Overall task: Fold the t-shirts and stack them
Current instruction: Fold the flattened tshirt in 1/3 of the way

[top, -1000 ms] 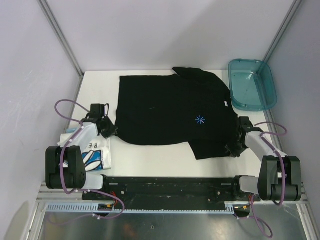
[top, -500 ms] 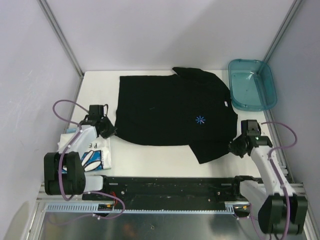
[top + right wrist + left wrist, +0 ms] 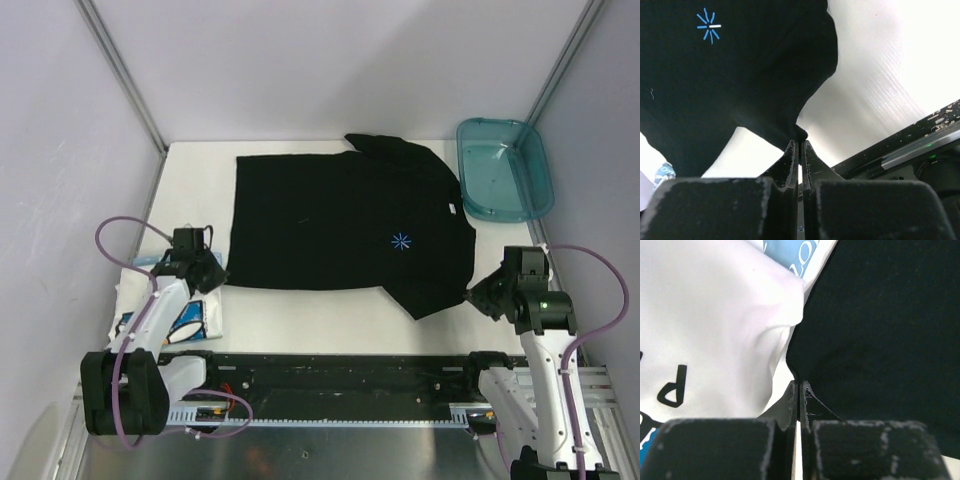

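The black t-shirt [image 3: 340, 225] with a blue starburst mark [image 3: 400, 239] lies spread over the middle of the table. My left gripper [image 3: 213, 275] is shut on its near left corner [image 3: 799, 371]. My right gripper [image 3: 478, 296] is shut on its near right corner [image 3: 799, 134], which is lifted off the table. The white t-shirt [image 3: 170, 312] with blue print and "P" lettering [image 3: 671, 386] lies bunched at the near left, partly under my left arm.
A teal translucent bin [image 3: 503, 168] stands at the far right corner. The black front rail [image 3: 340, 372] runs along the table's near edge. Grey walls close in the left, back and right sides.
The left gripper has barely moved, still holding the black shirt's near left corner. The right arm has risen and swung right; the shirt lies flatter and wider.
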{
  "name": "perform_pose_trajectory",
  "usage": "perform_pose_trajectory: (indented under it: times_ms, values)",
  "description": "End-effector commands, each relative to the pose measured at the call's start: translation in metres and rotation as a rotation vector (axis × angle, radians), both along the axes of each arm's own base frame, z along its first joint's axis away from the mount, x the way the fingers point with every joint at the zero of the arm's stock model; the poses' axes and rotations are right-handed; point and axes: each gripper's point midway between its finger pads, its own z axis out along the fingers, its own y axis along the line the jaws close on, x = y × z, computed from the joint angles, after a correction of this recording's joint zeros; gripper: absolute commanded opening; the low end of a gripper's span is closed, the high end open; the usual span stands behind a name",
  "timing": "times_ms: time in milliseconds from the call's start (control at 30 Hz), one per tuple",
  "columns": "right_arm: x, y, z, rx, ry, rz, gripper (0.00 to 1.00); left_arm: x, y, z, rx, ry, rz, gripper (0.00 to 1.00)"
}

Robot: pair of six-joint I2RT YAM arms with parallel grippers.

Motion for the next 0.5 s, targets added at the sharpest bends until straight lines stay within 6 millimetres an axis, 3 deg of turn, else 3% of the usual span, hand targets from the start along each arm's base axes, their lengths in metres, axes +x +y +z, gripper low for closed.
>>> perform_pose_trajectory:
  times_ms: [0, 133, 233, 367, 467]
  values:
    - [-0.004, 0.008, 0.019, 0.028, -0.016, 0.035, 0.0, -0.006, 0.005, -0.001, 0.028, 0.001, 0.018, 0.0]
    - [0.013, 0.011, 0.037, 0.021, -0.068, 0.083, 0.0, 0.002, 0.007, 0.006, 0.037, -0.009, 0.024, 0.0]
    - [0.041, 0.013, 0.049, -0.01, -0.103, 0.129, 0.0, 0.02, 0.004, 0.015, 0.04, -0.014, 0.009, 0.0]
    - [0.096, 0.018, 0.059, -0.119, -0.149, 0.173, 0.0, 0.061, -0.006, 0.03, 0.052, -0.028, -0.02, 0.0]
    - [0.143, 0.026, 0.052, -0.184, -0.145, 0.207, 0.0, 0.093, -0.013, 0.035, 0.061, -0.037, -0.028, 0.0]
